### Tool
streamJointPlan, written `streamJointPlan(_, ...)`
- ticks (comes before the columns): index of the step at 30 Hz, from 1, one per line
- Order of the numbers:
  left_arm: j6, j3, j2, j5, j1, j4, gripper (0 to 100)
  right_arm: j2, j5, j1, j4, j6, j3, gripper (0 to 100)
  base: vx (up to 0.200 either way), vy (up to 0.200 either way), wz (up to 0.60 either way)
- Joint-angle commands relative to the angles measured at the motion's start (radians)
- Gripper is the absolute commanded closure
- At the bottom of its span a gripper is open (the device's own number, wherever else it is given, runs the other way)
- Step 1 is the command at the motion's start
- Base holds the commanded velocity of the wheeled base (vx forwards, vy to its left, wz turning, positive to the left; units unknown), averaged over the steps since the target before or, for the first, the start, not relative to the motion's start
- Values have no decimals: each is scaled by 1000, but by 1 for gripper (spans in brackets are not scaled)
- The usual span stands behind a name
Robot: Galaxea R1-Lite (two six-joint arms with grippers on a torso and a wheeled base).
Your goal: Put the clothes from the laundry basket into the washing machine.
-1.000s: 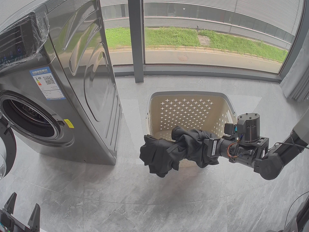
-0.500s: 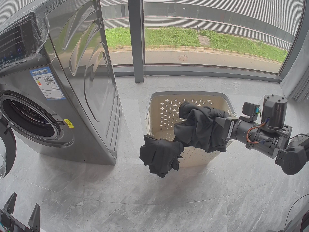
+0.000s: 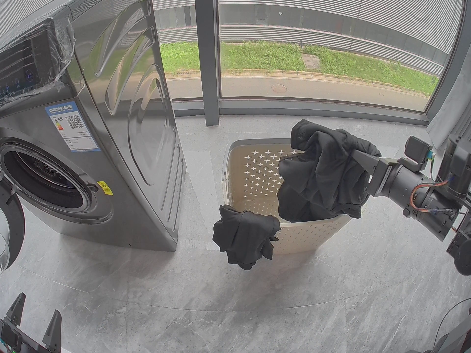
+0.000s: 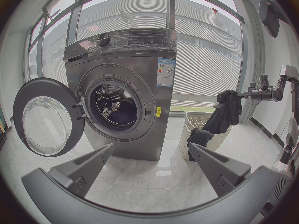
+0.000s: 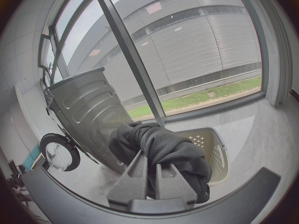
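My right gripper (image 3: pixel 360 165) is shut on a black garment (image 3: pixel 324 172), held above the beige laundry basket (image 3: pixel 252 172); the cloth's lower end hangs into the basket. In the right wrist view the black garment (image 5: pixel 162 147) bunches over the closed fingers (image 5: pixel 138 175). One more black garment (image 3: pixel 243 236) drapes over the basket's front left corner. The grey washing machine (image 3: pixel 98 123) stands at the left with its door (image 4: pixel 46 117) swung open and drum (image 4: pixel 113 106) showing. My left gripper (image 3: pixel 32 319) is low at the front left, open and holding nothing; in the left wrist view its own gripper (image 4: pixel 151 154) faces the machine.
A window wall with a grey pillar (image 3: pixel 206 50) runs behind the basket. A curtain (image 3: pixel 454 109) hangs at the far right. Bare marble floor (image 3: pixel 221 300) lies between the machine, the basket and me.
My right gripper has risen and pulled back to the right, lifting the black garment up out of the basket. The draped garment and my left gripper have stayed put.
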Motion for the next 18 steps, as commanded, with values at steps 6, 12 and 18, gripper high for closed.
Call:
streamJointPlan(6, -1, 16, -13, 0, 0, 0, 0, -120, -19, 15, -12, -44, 8, 100, -67, 0, 0)
streamJointPlan(12, -1, 16, -13, 0, 0, 0, 0, -143, -19, 21, -6, -50, 10, 100, -200, 0, 0)
streamJointPlan(18, -1, 16, -13, 0, 0, 0, 0, -144, -18, 36, -7, -50, 14, 100, -200, 0, 0)
